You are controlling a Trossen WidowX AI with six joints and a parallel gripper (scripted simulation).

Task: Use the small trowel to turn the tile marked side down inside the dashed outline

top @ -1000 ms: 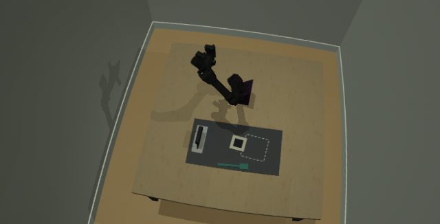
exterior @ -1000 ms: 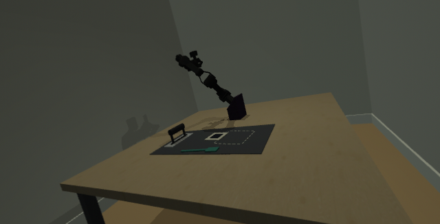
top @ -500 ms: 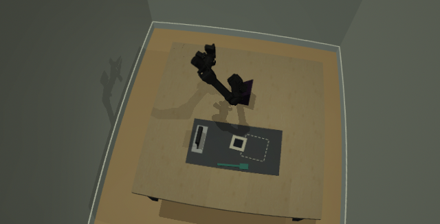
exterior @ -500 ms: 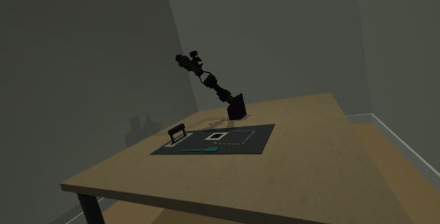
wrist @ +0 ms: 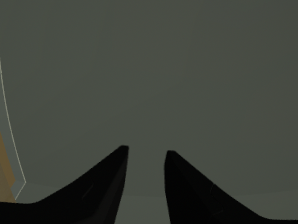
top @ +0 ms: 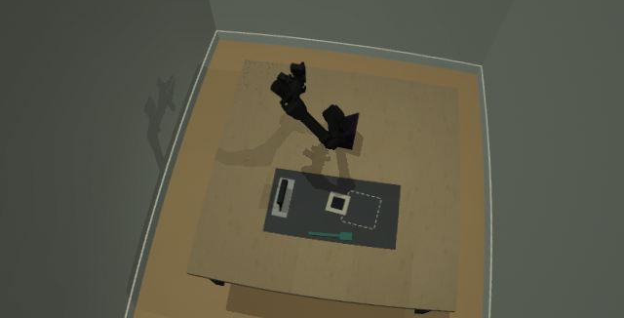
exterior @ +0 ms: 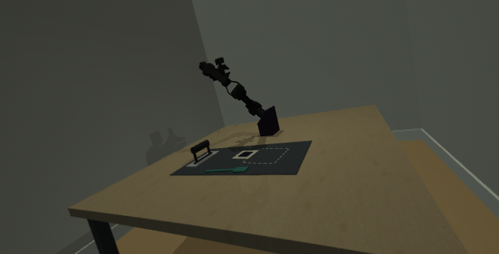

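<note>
My gripper [wrist: 147,155] is partly open, with nothing between its fingertips in the wrist view. In the top and exterior views it is raised high, behind and to the left of the mat. The green trowel [top: 331,235] [exterior: 234,170] lies flat near the mat's front edge, handle to the left and blade to the right. The cream tile [top: 337,203] [exterior: 245,154] lies flat with its dark square mark facing up. It overlaps the left side of the dashed outline [top: 374,228] [exterior: 288,149], partly inside and partly outside it. The gripper touches neither trowel nor tile.
A pale plate with a black raised handle [top: 283,193] [exterior: 200,146] stands at the left end of the dark mat [top: 304,211] [exterior: 296,158]. The arm's dark base [top: 352,135] [exterior: 269,123] stands behind the mat on the wooden table [top: 419,162] [exterior: 331,192].
</note>
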